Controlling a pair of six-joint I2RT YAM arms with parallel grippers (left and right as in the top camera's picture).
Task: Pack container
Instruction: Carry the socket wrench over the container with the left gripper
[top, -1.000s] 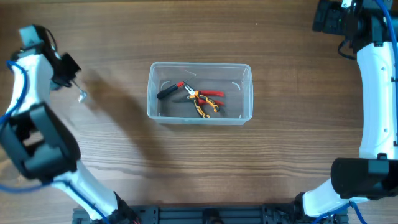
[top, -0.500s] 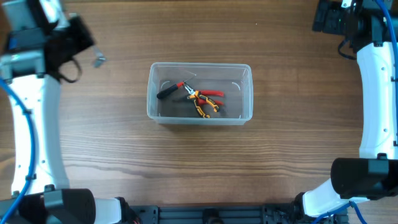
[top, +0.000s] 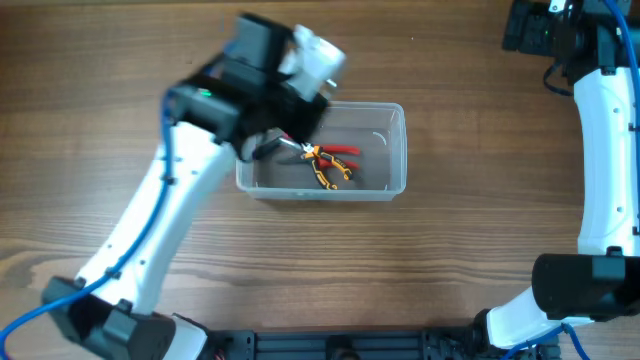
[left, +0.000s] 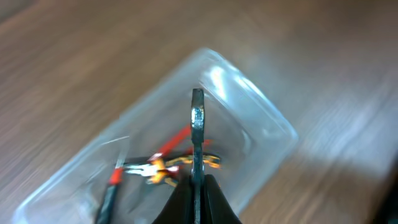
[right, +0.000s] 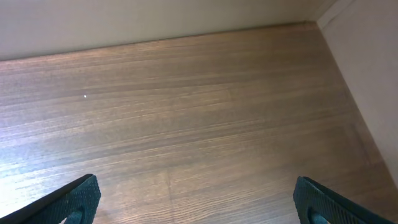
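Clear container (top: 396, 150) centred on table (top: 450, 270), pliers (top: 332, 160) laid inside; left gripper (left: 197, 202) closed on thin metal tool (left: 197, 130), held above container, presumably for release; right gripper (right: 196, 208) opened wide, empty, parked well apart from container.

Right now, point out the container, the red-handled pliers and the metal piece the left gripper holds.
container (top: 402, 150), overhead view, on its right wall.
red-handled pliers (top: 344, 150), overhead view, on a red handle.
metal piece (left: 198, 124), left wrist view, on its thin edge.
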